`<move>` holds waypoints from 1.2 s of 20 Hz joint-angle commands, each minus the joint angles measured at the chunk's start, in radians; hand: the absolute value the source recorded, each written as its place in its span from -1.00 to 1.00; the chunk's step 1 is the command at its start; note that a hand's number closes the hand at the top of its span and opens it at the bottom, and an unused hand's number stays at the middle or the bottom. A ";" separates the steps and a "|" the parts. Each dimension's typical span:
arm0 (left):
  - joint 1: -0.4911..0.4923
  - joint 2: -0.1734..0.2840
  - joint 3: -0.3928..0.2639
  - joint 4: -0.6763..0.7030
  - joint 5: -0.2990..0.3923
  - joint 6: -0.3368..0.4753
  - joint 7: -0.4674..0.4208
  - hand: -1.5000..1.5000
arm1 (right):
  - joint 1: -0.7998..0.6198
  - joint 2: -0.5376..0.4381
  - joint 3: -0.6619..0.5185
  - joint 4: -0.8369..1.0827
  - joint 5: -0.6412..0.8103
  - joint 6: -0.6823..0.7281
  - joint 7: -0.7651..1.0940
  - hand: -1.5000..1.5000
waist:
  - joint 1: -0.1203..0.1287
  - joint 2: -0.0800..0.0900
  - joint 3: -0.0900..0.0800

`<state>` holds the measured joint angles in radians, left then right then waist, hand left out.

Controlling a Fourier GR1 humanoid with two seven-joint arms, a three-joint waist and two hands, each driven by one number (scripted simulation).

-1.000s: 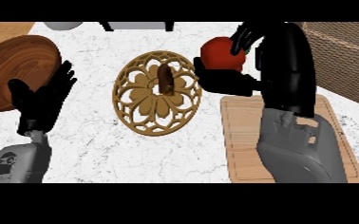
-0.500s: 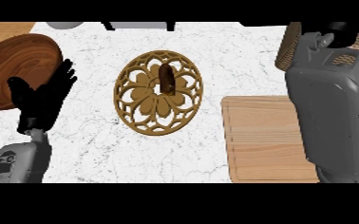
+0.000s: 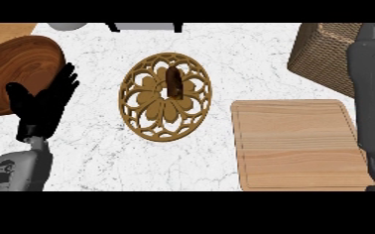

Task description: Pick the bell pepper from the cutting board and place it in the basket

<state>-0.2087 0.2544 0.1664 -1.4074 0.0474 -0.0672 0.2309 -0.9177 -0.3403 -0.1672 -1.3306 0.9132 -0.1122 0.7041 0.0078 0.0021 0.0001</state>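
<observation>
— Bell pepper?
— Out of sight; cannot tell where.
— Left to right?
— Black left hand (image 3: 45,104), fingers spread, holding nothing. Right of them: pierced round wooden plate (image 3: 165,96), pale wooden cutting board (image 3: 296,144), woven wicker basket (image 3: 322,54), contents hidden.

Kitchen counter, seen from steeply above. The work surface is a white marble-patterned countertop (image 3: 219,39) with grey veining. Kitchenware identifies the setting: a pale wooden cutting board (image 3: 296,146) with a grooved border lies flat at the right; a woven wicker basket (image 3: 322,54) stands at the upper right corner, beyond the board; a round, gold-brown openwork trivet (image 3: 150,111) with a petal pattern sits at the centre; a dark wooden bowl (image 3: 26,64) rests at the left edge. A strip of wood-toned surface (image 3: 15,28) shows at the upper left corner.
</observation>
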 commanded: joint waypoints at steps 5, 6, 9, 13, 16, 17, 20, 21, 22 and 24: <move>-0.029 -0.018 -0.006 0.051 -0.020 0.013 -0.019 0.00 | 0.101 -0.118 -0.113 0.159 -0.095 -0.069 -0.258 1.00 | -0.005 0.001 0.000; -0.005 0.020 0.020 -0.006 -0.003 -0.008 0.002 0.00 | 0.073 -0.124 -0.103 0.168 -0.085 -0.054 -0.238 1.00 | -0.001 -0.001 0.000; 0.032 -0.012 0.002 -0.023 -0.003 -0.006 -0.008 0.00 | 0.052 -0.123 -0.161 0.291 -0.145 -0.114 -0.321 1.00 | 0.005 0.000 0.000; 0.002 -0.011 -0.014 -0.035 -0.013 -0.006 0.034 0.00 | 0.013 -0.145 -0.173 0.452 -0.150 -0.183 -0.430 1.00 | 0.008 0.001 0.000; 0.005 0.011 0.017 0.009 -0.004 -0.017 -0.012 0.00 | 0.072 -0.167 -0.245 0.420 -0.101 -0.357 -0.352 1.00 | 0.007 0.004 0.000; 0.013 -0.018 0.000 -0.019 -0.005 -0.003 -0.006 0.00 | 0.081 -0.169 -0.273 0.475 -0.130 -0.361 -0.372 -1.00 | 0.011 0.004 0.001; -0.015 -0.003 0.008 0.050 -0.021 -0.012 -0.041 0.00 | -0.017 -0.195 -0.280 0.652 -0.172 -0.348 -0.455 -1.00 | 0.013 0.006 0.000; 0.012 0.007 0.007 -0.042 0.008 -0.035 0.023 0.00 | 0.030 -0.160 -0.261 0.646 -0.159 -0.383 -0.462 -1.00 | 0.013 0.003 0.001; -0.075 0.007 0.019 0.059 -0.007 -0.012 0.010 0.00 | 0.024 -0.179 -0.268 0.665 -0.191 -0.369 -0.533 -1.00 | 0.005 0.004 0.000; -0.016 -0.057 -0.026 0.026 -0.034 0.021 -0.014 0.00 | -0.041 -0.199 -0.268 0.727 -0.203 -0.348 -0.566 -1.00 | 0.013 0.005 0.001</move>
<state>-0.2310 0.2433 0.1711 -1.3951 0.0407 -0.0751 0.2388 -0.9019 -0.5178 -0.4276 -0.7072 0.7336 -0.4544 0.2049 0.0177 0.0062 0.0011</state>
